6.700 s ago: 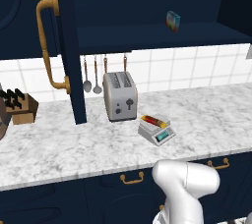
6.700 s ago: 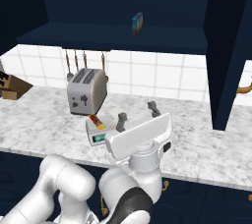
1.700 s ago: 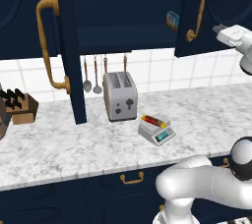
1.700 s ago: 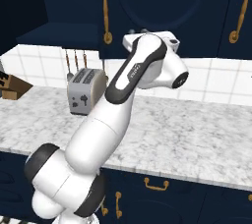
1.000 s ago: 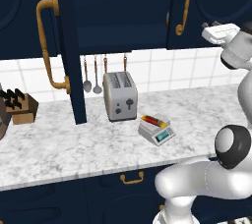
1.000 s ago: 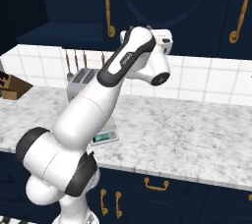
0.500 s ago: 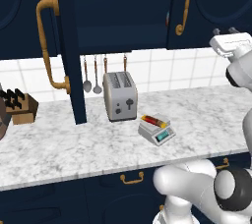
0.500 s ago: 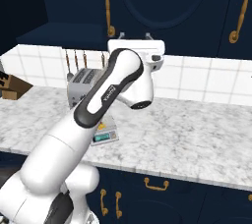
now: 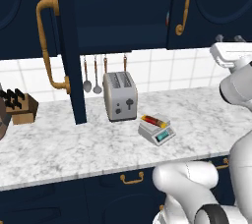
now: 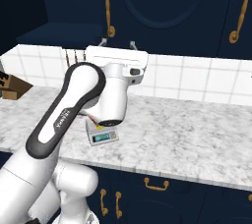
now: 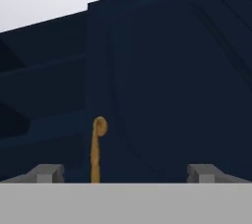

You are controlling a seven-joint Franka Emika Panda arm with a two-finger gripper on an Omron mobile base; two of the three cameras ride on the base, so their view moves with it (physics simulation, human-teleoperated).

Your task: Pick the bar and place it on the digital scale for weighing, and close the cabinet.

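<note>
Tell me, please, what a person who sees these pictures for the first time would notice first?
Most striking is the cabinet, large and dark navy, with one door swung open at the left end and its curved brass handle standing out. Below, on the marble counter, the bar in its red and yellow wrapper lies on the digital scale, right of the silver toaster. The white arm's open gripper is raised toward the closed doors.

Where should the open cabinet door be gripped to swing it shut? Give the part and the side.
Probably the curved brass handle of the open door, at its upright middle. It bows clear of the panel, leaving finger room behind. Come from the handle face, left in the left base view, jaws level.
</note>
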